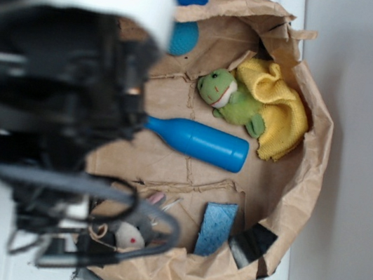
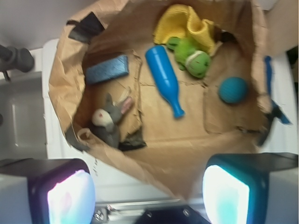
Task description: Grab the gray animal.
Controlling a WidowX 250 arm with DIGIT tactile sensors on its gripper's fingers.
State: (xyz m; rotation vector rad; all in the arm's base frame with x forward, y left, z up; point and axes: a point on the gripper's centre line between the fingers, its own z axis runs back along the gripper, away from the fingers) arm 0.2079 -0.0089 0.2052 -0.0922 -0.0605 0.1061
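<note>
Gripper (image 2: 147,193) open above, gray bunny (image 2: 108,122) apart from blue bottle (image 2: 163,79)

Toy-filled paper bag (image 2: 154,149) on white appliance (image 2: 28,116)

Gray animal (image 2: 108,122): gray body, whitish face, red nose, pink-lined ears, ahead-left of the gripper (image 2: 148,193), whose pads glow pale violet and cyan. Straight ahead: blue bottle (image 2: 164,78); beyond it green frog (image 2: 191,56) on yellow cloth (image 2: 183,21). Teal ball (image 2: 233,89) ahead-right; mottled blue sponge (image 2: 107,69) ahead-left; brown paper bag (image 2: 173,140) underneath.
</note>
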